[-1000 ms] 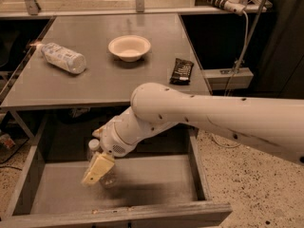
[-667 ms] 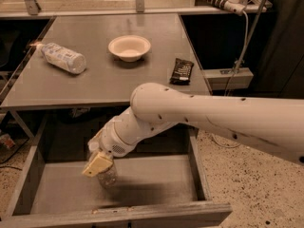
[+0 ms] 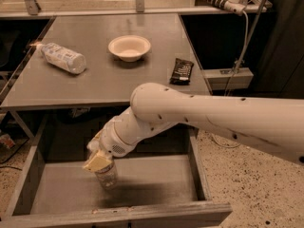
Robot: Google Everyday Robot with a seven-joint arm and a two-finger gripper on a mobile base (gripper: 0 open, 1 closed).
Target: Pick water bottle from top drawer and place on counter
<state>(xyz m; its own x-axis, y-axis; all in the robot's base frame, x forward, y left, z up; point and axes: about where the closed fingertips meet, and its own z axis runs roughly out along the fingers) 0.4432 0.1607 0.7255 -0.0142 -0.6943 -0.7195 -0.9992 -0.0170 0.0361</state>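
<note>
The water bottle (image 3: 108, 176), small and clear, stands upright over the left middle of the open top drawer (image 3: 156, 182). My gripper (image 3: 99, 161) reaches down into the drawer from the right and is shut on the bottle's upper part, with a pale finger pad (image 3: 97, 162) against it; the cap is hidden by the gripper. The counter (image 3: 104, 82) lies just behind and above the drawer.
On the counter lie a larger bottle with a white speckled label (image 3: 61, 57) at the left, a white bowl (image 3: 129, 47) in the middle and a dark packet (image 3: 182, 71) at the right. My white arm (image 3: 213, 115) crosses over the drawer's right side.
My gripper has kept about the same height and place inside the drawer, with the water bottle staying under it.
</note>
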